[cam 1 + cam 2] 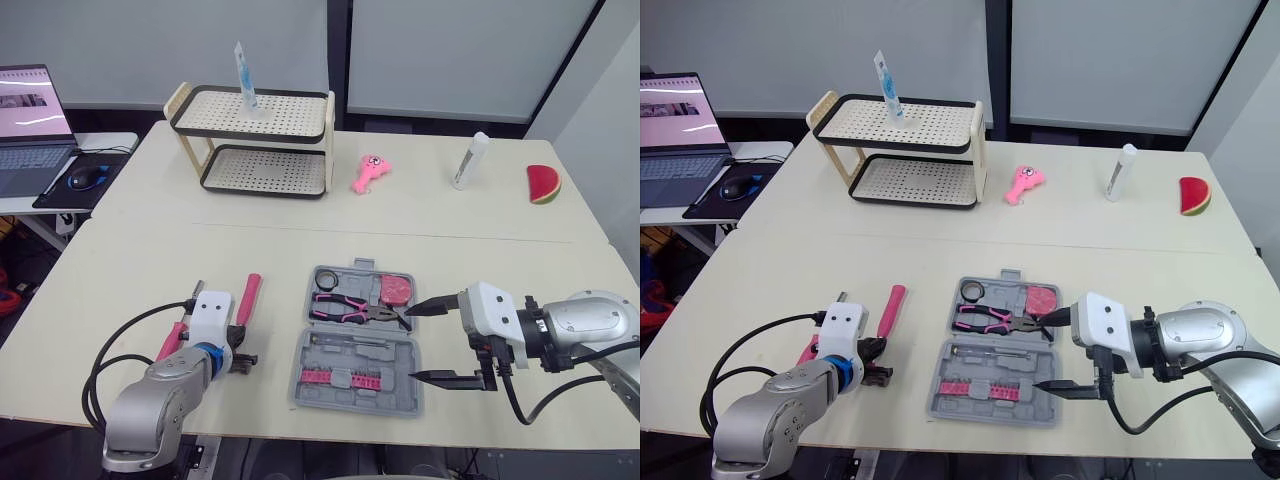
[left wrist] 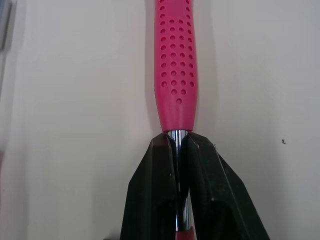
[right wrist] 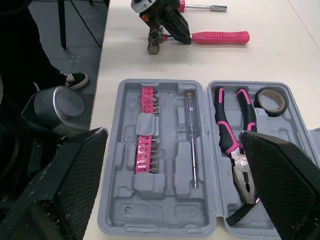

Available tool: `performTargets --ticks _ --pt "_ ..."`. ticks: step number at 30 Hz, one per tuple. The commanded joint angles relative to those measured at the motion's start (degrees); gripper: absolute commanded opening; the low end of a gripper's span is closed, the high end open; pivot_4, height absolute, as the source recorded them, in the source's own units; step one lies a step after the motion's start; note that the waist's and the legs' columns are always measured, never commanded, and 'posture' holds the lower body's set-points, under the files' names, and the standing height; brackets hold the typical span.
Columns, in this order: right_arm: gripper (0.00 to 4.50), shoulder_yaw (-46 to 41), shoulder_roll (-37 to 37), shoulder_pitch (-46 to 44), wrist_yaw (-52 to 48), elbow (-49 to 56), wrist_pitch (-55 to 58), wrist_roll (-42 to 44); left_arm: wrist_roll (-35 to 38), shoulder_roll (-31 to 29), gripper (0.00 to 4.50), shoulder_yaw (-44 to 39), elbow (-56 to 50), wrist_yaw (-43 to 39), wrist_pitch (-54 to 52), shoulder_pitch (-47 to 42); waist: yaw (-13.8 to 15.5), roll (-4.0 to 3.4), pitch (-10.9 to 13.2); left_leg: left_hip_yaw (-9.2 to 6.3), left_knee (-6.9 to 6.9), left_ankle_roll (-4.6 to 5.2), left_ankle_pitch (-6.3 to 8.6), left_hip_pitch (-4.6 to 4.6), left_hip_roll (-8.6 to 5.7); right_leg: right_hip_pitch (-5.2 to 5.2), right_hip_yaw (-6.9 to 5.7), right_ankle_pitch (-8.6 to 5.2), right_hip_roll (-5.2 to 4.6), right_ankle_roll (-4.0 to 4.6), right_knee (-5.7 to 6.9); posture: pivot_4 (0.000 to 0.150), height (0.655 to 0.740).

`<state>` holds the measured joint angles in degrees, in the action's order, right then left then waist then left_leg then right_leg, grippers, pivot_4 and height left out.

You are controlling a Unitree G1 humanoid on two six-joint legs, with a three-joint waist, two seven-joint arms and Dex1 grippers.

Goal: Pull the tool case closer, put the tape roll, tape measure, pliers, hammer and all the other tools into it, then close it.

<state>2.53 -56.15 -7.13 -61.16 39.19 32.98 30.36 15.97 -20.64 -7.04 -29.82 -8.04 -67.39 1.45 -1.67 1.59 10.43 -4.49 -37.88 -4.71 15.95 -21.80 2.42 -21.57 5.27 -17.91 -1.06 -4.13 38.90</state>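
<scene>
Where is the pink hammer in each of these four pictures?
Left eye: the hammer lies on the table, left of the open case.
Right eye: same place, left of the case.
Left wrist: its pink handle runs straight ahead from the fingers.
Right wrist: it lies across the table beyond the case.
Shared landmark: the left gripper, clamped on the steel shaft just below the handle.

Hammer [image 2: 175, 65] handle end off-frame
</scene>
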Motion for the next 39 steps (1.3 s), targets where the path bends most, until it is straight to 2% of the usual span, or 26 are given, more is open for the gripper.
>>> performTargets --ticks 1,28,30,39 --pt "4.5 -2.24 -0.92 0.45 0.16 1.93 -0.5 0.35 0.13 -0.46 0.04 1.02 -1.19 -0.76 -0.5 -1.32 0.0 0.0 0.0 0.0 0.0 0.0 0.0 0.0 0.0 0.0 0.0 0.0 0.0 0.0 0.0 0.15 0.735" --pt "4.5 -3.8 -1.63 3.33 0.7 2.99 -0.56 0.15 -0.81 2.91 0.04 3.27 3.9 -0.43 -1.86 -6.09 0.18 -0.02 -0.01 -0.05 -0.01 0.0 0.0 0.04 -0.05 0.1 -0.04 0.01 -0.03 -0.01 0.0 0.15 0.735" --pt "4.5 -3.85 -1.59 3.19 0.89 3.1 -0.38 0.25 -0.08 3.23 0.76 2.66 2.6 -0.66 -3.43 -6.36 0.18 -0.02 -0.01 -0.05 -0.01 0.0 0.0 0.04 -0.06 0.1 -0.03 0.01 -0.03 -0.01 -0.01 0.15 0.735" --pt "4.5 -3.81 -1.57 3.26 1.37 3.25 -0.37 0.42 1.73 2.41 3.47 -0.5 -0.16 -1.83 -6.78 -7.19 0.09 -0.02 -0.01 -0.07 -0.01 0.0 0.0 0.04 -0.05 0.09 -0.05 0.01 -0.03 -0.02 -0.01 0.15 0.735"
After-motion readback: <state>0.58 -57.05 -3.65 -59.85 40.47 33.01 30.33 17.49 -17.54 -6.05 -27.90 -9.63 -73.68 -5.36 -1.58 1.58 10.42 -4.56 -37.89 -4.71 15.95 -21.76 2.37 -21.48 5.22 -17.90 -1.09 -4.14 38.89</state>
